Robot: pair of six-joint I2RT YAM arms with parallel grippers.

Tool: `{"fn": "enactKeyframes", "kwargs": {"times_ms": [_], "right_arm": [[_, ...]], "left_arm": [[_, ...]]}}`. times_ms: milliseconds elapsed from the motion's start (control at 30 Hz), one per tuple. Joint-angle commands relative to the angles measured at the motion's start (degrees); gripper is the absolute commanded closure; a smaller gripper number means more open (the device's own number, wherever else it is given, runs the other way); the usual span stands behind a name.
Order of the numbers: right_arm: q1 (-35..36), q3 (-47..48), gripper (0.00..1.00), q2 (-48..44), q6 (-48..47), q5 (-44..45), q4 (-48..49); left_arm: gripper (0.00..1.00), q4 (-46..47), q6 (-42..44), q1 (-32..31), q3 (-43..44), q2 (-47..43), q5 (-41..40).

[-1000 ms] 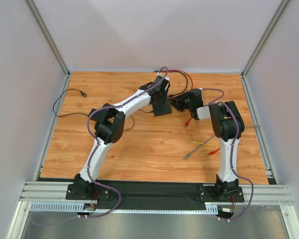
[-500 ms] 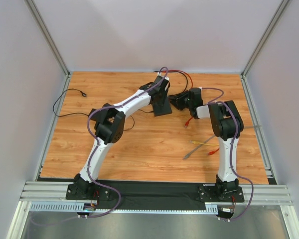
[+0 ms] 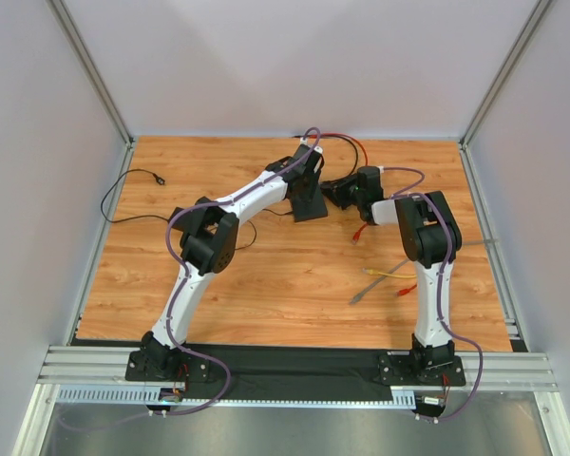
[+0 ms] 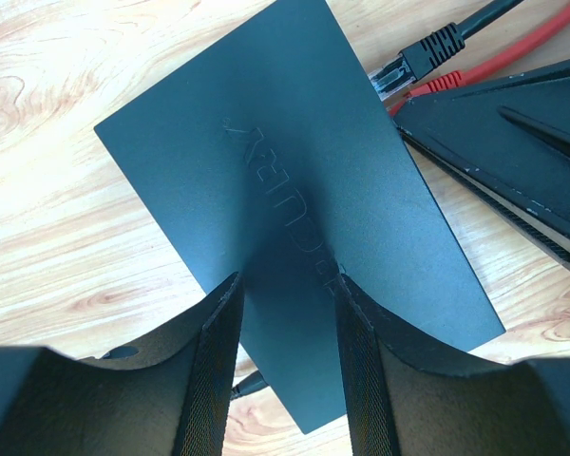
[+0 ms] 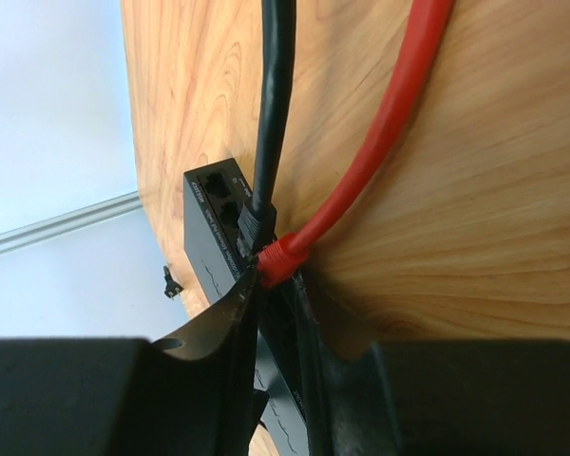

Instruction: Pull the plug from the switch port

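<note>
Wooden table (image 3: 266, 275), switch (image 4: 294, 228) (two cables)

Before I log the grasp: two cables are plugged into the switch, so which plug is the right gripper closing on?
The red plug. The right gripper has its fingertips at the red boot, while the black plug sits one socket further along the switch, clear of the gripper.

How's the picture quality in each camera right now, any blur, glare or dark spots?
Top view: evenly lit and sharp, with soft shadows under the arms. Left wrist view: the black switch is sharp, its raised lettering catching light; the near fingers are dark and soft. Right wrist view: the red cable is crisp, the bottom of the frame near-black and blurred.
</note>
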Motion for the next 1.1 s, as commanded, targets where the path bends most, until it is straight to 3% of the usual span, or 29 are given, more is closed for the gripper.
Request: {"fn": "enactKeyframes", "kwargs": {"times_ms": [0, 500, 1067], "right_arm": [[0.68, 0.53, 0.78, 2.25, -0.03, 2.16, -3.67], [0.59, -1.84, 0.93, 1.37, 2.68, 4.97, -2.80], [-0.73, -7.82, 0.97, 0.32, 7.97, 8.13, 3.80]], "left_arm": [[0.49, -4.64, 0.74, 0.10, -0.22, 3.13, 2.17], [0.49, -4.82, 0.48, 0.19, 0.05, 3.31, 1.91], [0.48, -6.05, 0.21, 0.10, 1.63, 4.45, 1.91]]}}
